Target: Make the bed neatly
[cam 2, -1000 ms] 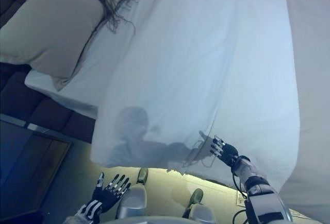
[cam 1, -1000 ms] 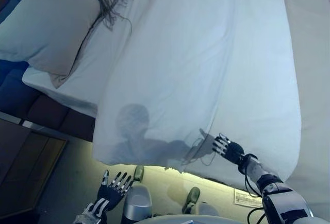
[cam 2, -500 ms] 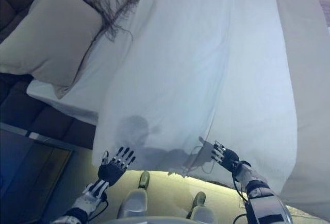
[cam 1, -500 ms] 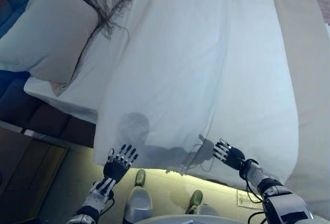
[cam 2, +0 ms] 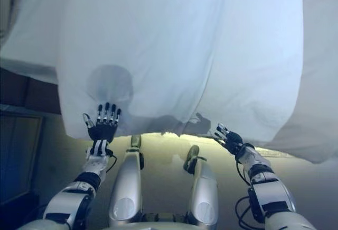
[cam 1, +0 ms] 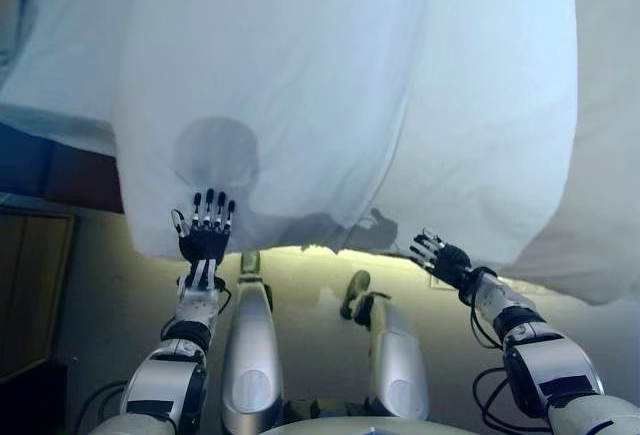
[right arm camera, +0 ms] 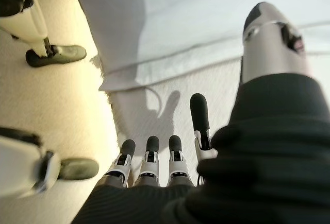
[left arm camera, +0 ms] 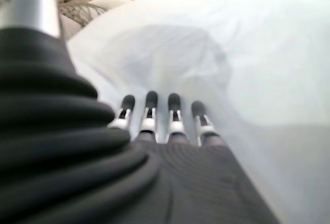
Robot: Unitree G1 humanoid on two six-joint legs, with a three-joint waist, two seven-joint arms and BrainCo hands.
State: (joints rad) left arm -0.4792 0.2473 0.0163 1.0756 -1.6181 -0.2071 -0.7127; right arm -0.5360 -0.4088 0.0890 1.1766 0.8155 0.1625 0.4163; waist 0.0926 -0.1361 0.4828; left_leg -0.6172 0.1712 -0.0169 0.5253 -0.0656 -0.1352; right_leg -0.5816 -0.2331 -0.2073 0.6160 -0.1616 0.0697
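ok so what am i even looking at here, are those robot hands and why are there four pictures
Yes, they belong to a two-legged humanoid robot standing at the side of a bed. Two pictures come from a stereo camera on its head, looking down; the other two come from cameras on its wrists, looking along each hand. A white sheet covers the bed and hangs over the edge towards the robot. The left hand is raised with straight fingers at the sheet's hanging edge. The right hand reaches towards the same edge further along, its fingers open too. Neither hand holds anything.
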